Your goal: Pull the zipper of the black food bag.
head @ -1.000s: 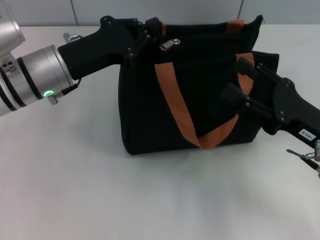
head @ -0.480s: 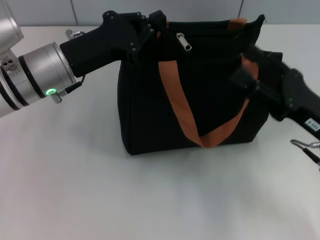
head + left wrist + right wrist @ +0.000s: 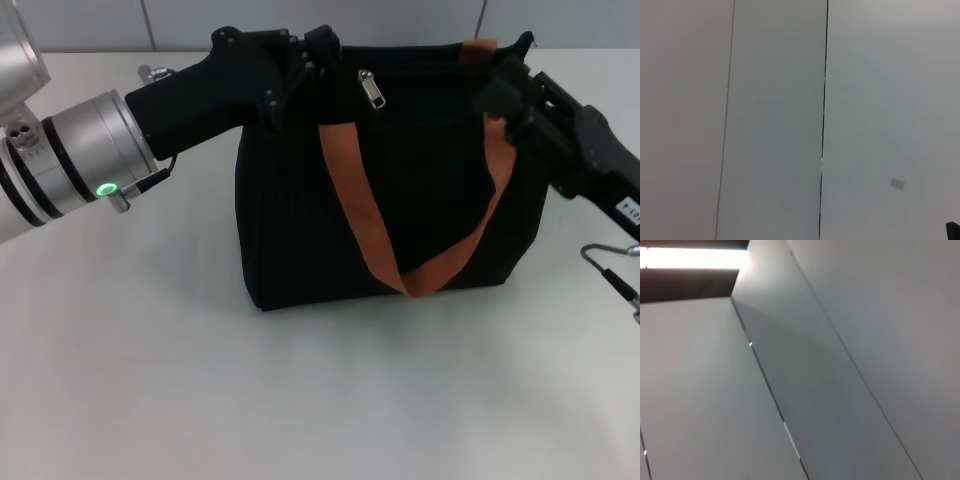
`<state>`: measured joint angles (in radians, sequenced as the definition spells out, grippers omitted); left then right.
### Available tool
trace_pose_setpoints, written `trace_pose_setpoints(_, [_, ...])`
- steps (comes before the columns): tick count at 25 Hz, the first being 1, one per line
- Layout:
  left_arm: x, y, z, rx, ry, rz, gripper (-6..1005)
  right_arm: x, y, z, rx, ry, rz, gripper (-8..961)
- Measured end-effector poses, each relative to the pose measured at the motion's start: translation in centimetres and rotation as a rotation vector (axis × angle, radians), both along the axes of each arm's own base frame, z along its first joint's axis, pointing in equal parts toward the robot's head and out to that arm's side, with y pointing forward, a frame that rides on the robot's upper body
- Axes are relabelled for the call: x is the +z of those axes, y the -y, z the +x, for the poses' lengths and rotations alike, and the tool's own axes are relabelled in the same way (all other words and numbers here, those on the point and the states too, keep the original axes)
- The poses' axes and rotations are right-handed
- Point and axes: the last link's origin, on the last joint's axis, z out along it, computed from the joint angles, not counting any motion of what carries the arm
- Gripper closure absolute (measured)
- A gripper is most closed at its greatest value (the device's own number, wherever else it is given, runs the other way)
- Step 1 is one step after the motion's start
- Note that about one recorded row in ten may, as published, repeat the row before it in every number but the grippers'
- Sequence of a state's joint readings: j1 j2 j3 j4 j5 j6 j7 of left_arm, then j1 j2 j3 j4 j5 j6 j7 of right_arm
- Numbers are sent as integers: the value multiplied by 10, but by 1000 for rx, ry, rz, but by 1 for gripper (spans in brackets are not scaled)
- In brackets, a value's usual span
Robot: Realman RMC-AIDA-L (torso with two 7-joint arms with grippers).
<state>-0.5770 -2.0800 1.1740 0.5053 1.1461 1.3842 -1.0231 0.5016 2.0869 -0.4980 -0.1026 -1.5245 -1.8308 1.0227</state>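
Now we see the black food bag (image 3: 400,190) standing upright on the white table (image 3: 200,380), at about twelve o'clock from the table's centre in the head view. Its orange-brown strap (image 3: 355,215) hangs down the near face in a V. The zipper (image 3: 372,90), a small silver tab, dangles from the top edge toward the bag's eleven o'clock corner. Our left gripper (image 3: 318,50) reaches in from nine o'clock and sits at that same top corner, just beside the zipper; its fingers appear pressed together on the bag's upper edge, though we cannot tell for sure what they pinch. Our right gripper (image 3: 500,85) comes in from three o'clock and touches the bag's top right corner; its fingers stand part open. Both wrist views show pale wall panels, the right one also a bright lamp and a dark band.
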Motion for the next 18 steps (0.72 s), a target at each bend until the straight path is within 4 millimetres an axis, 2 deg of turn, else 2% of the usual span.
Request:
trace_pose_setpoints(11, [-3, -1, 16, -52, 14, -11, 968, -2, -9, -10, 13, -24, -24, 503])
trace_pose_setpoints(16, [-3, -2, 21, -68, 22, 3, 968, -12, -22, -14, -34, 6, -44, 653])
trace_pose_setpoints(18, [-3, -4, 23, -71, 23, 5, 968, -17, -27, -16, -50, 22, -60, 652])
